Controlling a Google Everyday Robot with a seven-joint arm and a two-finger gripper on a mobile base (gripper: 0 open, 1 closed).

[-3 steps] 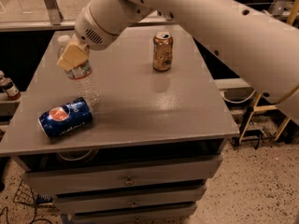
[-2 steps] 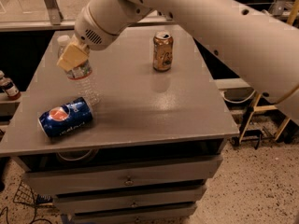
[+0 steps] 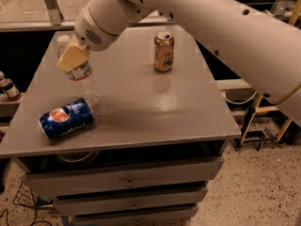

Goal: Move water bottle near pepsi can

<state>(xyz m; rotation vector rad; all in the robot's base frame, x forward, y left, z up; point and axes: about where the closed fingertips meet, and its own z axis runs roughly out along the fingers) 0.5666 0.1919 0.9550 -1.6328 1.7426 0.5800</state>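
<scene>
The pincer [image 3: 71, 59] is opening around the upper part of the water bottle [image 3: 87, 83] — tilted, base on the bench [image 3: 155, 112] — just beside the pepsi can [image 3: 66, 119], which lies on its side.

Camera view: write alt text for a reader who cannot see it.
The robot's tool is opening around the upper part of a tilted water bottle, just behind a pepsi can lying on its side at the front left of the grey table. A gold-brown can stands upright near the far edge.
</scene>
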